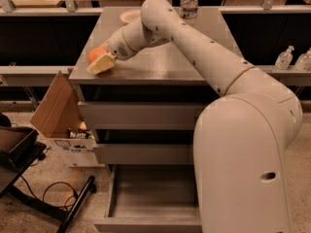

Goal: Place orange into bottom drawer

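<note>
You've just got one camera, high behind the arm's shoulder, looking down at the grey metal cabinet [160,67], with the gripper [99,63] far left.

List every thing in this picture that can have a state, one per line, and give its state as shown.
orange: on the cabinet top near its left edge, hand against it
hand: at the orange, low over the cabinet top
bottom drawer: pulled open, nothing seen in the visible part
middle drawer: partly out
top drawer: slightly out
water bottle: upright
cardboard box: flap open
</note>
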Robot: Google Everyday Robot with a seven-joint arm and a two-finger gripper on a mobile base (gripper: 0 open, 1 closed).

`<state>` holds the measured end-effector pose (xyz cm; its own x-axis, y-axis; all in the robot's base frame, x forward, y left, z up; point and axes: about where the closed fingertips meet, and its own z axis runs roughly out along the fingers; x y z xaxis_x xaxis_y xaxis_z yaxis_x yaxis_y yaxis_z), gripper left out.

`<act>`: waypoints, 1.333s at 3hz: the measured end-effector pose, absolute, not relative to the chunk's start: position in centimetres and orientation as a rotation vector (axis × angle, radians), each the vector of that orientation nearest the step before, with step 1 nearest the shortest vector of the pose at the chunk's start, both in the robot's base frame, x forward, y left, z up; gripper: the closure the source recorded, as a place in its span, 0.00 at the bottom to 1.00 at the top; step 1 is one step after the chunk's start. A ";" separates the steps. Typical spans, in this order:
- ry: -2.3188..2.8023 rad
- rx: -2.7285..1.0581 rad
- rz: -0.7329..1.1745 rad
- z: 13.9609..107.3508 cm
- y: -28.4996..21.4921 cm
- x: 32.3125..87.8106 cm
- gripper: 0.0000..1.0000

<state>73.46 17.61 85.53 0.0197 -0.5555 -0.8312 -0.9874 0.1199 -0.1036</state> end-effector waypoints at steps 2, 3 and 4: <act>1.650 -1.540 0.717 84.6 18.2 73.8 0.95; 1.650 -1.540 0.717 84.6 18.2 73.8 1.00; 1.650 -1.540 0.717 84.6 18.2 73.8 1.00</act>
<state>73.75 18.19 84.62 0.0098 -0.5655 -0.8247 -0.9888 0.1173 -0.0922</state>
